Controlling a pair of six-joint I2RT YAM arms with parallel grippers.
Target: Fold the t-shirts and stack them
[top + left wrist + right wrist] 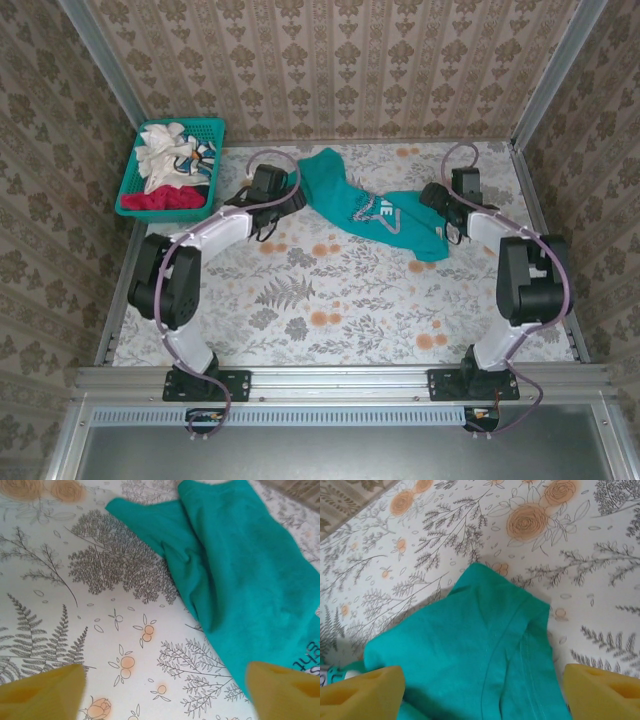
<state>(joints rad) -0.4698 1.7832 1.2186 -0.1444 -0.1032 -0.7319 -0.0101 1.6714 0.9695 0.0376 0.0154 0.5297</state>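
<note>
Teal shirt [352, 196] bunched near far edge of surface [330, 292]; left hand [165, 675], right hand [483, 677] spread wide, gripping nothing; near half bare.

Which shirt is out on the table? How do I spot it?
Find the flowery table, then the middle of its far side. The teal shirt lies crumpled there. Only it has white letters and is outside the basket, where red and white shirts are piled.

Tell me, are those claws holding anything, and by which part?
Nothing is held. The left gripper and right gripper are both open, near the teal shirt.
</note>
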